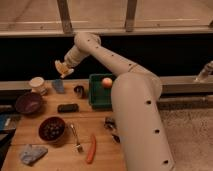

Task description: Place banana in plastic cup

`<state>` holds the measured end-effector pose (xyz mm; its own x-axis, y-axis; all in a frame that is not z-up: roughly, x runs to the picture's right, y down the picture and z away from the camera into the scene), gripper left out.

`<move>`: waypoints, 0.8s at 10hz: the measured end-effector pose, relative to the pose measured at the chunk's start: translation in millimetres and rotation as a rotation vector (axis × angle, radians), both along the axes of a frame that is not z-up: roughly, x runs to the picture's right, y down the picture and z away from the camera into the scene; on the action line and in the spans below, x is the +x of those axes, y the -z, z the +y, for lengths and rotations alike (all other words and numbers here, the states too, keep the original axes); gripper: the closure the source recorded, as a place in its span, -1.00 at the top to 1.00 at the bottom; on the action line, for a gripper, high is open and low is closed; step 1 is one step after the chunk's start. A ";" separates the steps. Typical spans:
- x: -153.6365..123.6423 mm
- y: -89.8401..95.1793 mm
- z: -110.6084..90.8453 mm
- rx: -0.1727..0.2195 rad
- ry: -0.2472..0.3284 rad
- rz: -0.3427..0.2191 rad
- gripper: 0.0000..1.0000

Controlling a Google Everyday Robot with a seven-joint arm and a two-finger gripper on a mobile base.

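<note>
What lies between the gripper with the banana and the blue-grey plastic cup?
Nothing. In the camera view the gripper, shut on the banana, hangs above the plastic cup; the gap is bare.

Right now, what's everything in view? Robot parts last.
banana: one, pale yellow, held in the air over the back-left cups
plastic cup: one, blue-grey, back left
white cup: one, cream-white, left of plastic cup
purple bowl: one, purple, left edge
dark bowl: one, dark red, front left, dark contents
fork: one, metal, right of dark bowl
stick: one, orange-red, front centre
cloth: one, blue-grey, front-left corner
black block: one, black, mid-table
green bin: one, green, back centre
ball: one, orange, in green bin
table: one, wood
arm: one, white, reaching to the back left
gripper: one, above the cups, jaws shut on banana
</note>
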<state>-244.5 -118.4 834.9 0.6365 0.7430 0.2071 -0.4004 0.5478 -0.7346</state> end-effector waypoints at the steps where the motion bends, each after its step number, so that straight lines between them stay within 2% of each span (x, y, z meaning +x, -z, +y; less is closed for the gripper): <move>1: 0.4 0.0 -0.3 0.000 0.000 0.000 -1.00; 4: 3.1 -2.0 1.9 0.008 0.002 0.009 -1.00; 6: 3.4 -10.1 11.9 0.049 0.032 0.025 -1.00; 8: -12.0 -13.1 15.9 0.095 0.075 0.033 -1.00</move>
<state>-256.5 -102.5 848.0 0.6971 0.6711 0.2523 -0.3791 0.6437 -0.6648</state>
